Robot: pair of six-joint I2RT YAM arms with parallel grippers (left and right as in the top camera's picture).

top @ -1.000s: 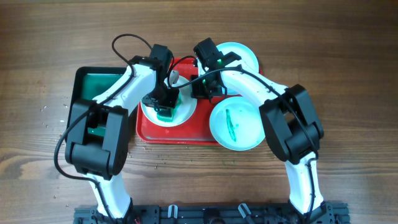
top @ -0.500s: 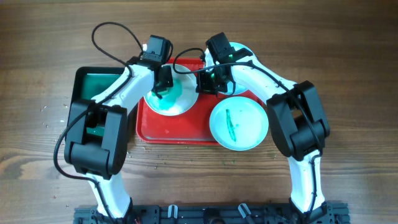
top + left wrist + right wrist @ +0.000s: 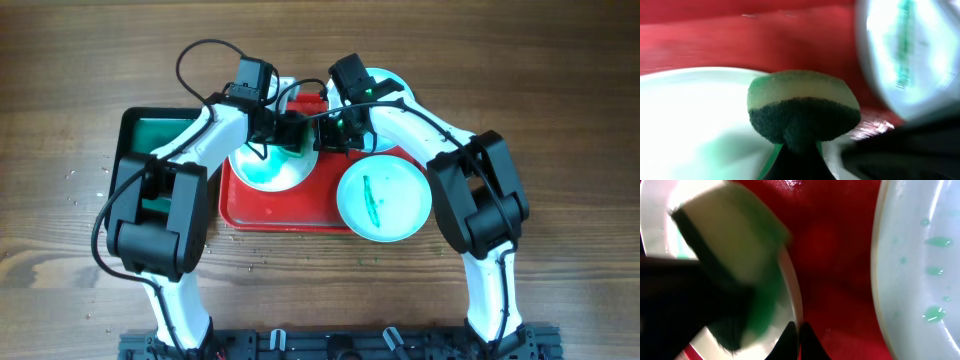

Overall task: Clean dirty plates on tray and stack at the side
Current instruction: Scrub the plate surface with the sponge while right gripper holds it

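Observation:
The white plate [image 3: 262, 170] lies on the left part of the red tray [image 3: 300, 212], with green smeared across it. My left gripper [image 3: 290, 135] is shut on a green-and-yellow sponge [image 3: 804, 107] pressed on the plate's right part [image 3: 690, 125]. My right gripper [image 3: 328, 136] is shut on that plate's right rim [image 3: 790, 280], jaws pinching the edge [image 3: 799, 332]. One aqua plate [image 3: 383, 200] with a green streak lies at the tray's front right. The other aqua plate [image 3: 392, 84] is at the back, partly under my right arm.
A dark green tray [image 3: 150, 135] stands left of the red tray, partly under my left arm. Bare wooden table [image 3: 560, 120] lies to the right and at the back. The red tray floor [image 3: 835, 255] shows between the white and aqua plates.
My left gripper moved the sponge from the plate's middle to its back left, then across to its right side. Green now covers more of the white plate. My right gripper stayed in place.

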